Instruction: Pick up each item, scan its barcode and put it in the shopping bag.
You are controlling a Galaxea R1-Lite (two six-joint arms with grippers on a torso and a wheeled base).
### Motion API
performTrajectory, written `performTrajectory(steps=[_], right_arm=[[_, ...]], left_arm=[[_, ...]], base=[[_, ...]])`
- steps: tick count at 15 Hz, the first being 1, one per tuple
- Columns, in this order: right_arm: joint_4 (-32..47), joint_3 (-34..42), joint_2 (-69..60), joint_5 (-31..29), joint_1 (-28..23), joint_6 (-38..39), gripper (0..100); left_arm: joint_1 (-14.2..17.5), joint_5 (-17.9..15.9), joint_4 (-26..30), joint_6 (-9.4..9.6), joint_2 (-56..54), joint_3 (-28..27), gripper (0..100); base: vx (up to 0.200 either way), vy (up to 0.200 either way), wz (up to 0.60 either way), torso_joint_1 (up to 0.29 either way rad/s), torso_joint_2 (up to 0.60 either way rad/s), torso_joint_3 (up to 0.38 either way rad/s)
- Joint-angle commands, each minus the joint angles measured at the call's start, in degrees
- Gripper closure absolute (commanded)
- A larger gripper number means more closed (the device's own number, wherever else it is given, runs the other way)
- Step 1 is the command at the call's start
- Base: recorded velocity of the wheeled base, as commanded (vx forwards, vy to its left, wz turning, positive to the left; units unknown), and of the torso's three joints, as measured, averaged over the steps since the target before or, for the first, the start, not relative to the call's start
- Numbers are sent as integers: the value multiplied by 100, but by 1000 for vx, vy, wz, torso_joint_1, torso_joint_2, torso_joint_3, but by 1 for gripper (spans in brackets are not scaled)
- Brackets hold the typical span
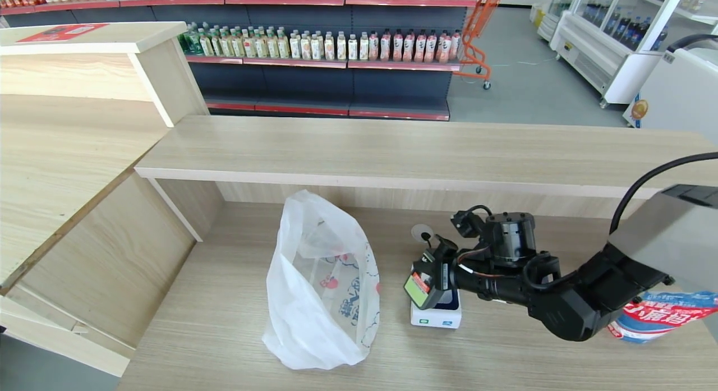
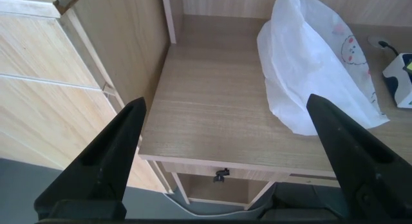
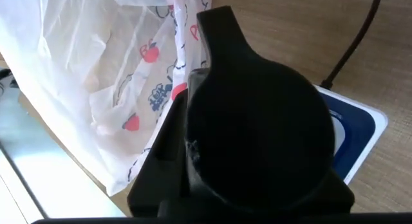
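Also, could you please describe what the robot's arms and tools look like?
The right arm is glossy black with rounded joints, a cylindrical housing on top, and thin black cables looping near the right tool. A thick black cable arcs to its grey upper section. The left tool has two matte black, wedge-shaped fingers that taper to points.

1. Bottled drinks [image 1: 314, 46] are being displayed in rows on a store shelf [image 1: 336, 88] behind the wooden counter [image 1: 392, 150].
2. An orange cart [image 1: 474, 53] is being kept beside the shelf's right end.
3. A glass-fronted cooler [image 1: 594, 49] is being stocked with bottles.
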Motion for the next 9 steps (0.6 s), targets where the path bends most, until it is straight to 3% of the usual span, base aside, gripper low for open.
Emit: performTrajectory(steps=[1, 3, 4, 6, 9], right_arm=[[28, -3, 11, -78, -8, 1, 100], [28, 14, -262, -60, 45, 247, 100], [63, 5, -595, -60, 230, 827, 100], [353, 93, -1395, -69, 423, 1231, 100], [1048, 480, -2503, -87, 476, 818, 100]], left_arm=[[5, 1, 0, -1, -2, 0, 0], [5, 1, 0, -1, -2, 0, 0], [5, 1, 0, -1, -2, 0, 0], [5, 1, 0, -1, -2, 0, 0], [5, 1, 0, -1, -2, 0, 0]], base=[[0, 0, 0, 0, 0, 0], [0, 0, 0, 0, 0, 0], [0, 0, 0, 0, 0, 0], [0, 0, 0, 0, 0, 0], [0, 0, 0, 0, 0, 0]])
